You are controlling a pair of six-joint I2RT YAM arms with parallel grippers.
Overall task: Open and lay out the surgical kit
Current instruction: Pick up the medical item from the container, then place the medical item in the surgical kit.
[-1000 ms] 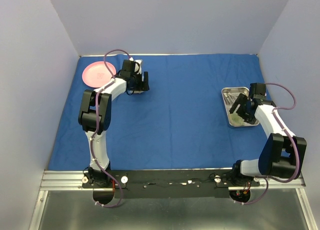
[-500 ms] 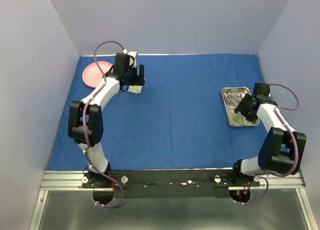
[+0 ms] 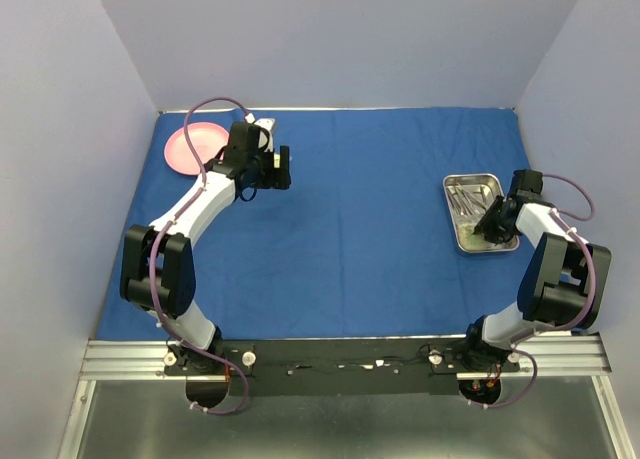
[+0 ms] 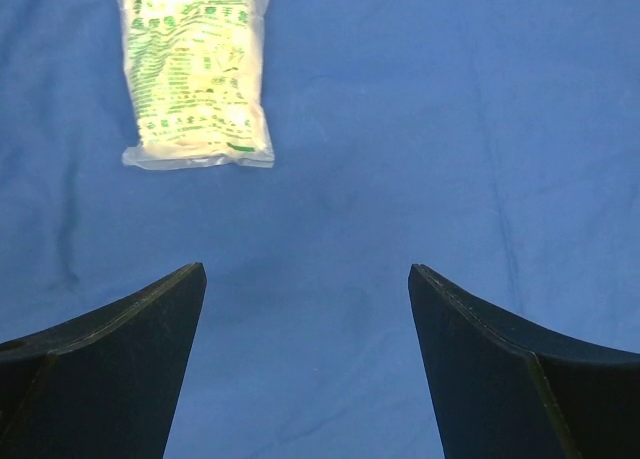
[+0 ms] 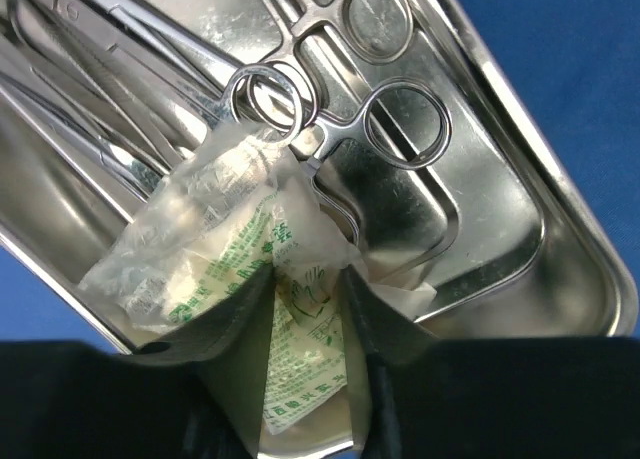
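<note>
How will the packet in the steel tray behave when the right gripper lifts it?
Probably floppy: the packet crumples and folds in the right gripper. Likely light, since it looks like thin film with a flat filling. Its upper edge seems to touch the forceps in the tray, so it might drag them.

Pink plate (image 3: 186,149), far-left cloth corner

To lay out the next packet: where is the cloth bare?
The widest bare patch of the blue cloth lies in the middle, between the left gripper and the steel tray. The near strip before the arm bases is also bare. Crowded: the tray, and the far-left part with the pink plate and a packet.
</note>
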